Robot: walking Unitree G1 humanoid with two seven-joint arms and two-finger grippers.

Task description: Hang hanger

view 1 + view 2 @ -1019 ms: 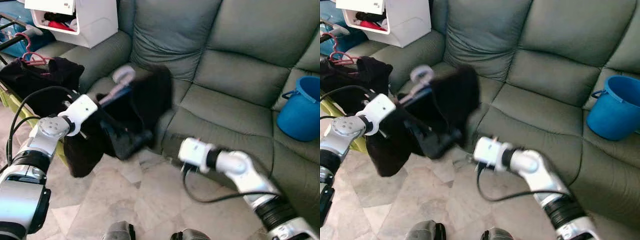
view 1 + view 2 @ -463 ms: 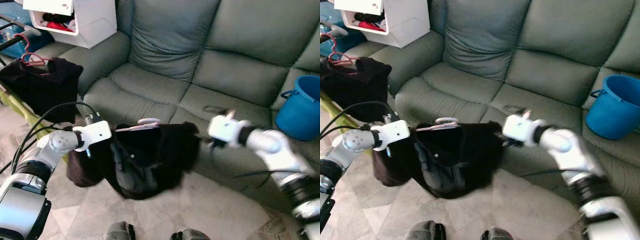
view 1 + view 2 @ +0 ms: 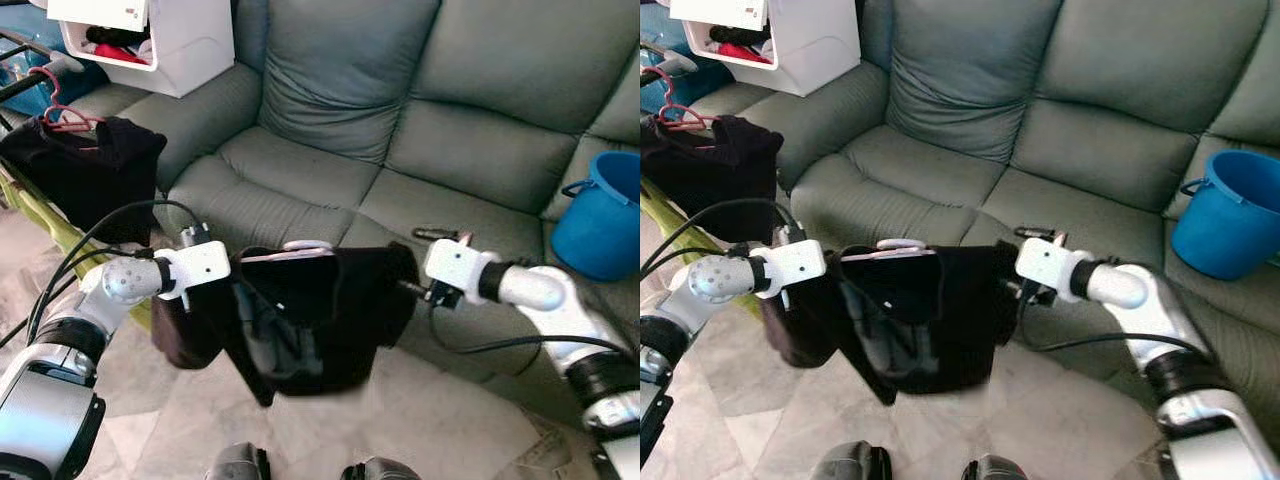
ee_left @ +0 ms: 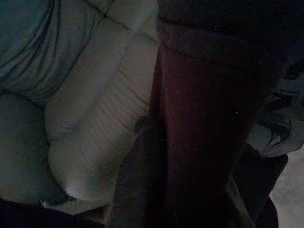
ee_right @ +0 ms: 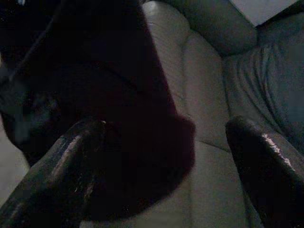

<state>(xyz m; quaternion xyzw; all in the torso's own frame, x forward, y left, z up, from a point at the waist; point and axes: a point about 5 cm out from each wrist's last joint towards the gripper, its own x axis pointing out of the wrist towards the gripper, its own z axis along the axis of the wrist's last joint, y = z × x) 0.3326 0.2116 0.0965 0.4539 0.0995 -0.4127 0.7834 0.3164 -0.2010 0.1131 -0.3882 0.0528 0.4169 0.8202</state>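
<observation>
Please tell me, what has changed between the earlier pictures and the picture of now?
The black garment on its hanger came away from the sofa and now hangs in front of it, held up by the left gripper. The right gripper moved across to the garment's other edge, its jaws open. The blue bucket, the white bin and the garment on the rack stayed put.

Grey-green leather sofa (image 3: 420,110) across the back, pale marble-tiled floor (image 3: 450,430) below, white storage bin (image 3: 150,40) on its armrest, blue bucket (image 3: 600,215) on the seat.
</observation>
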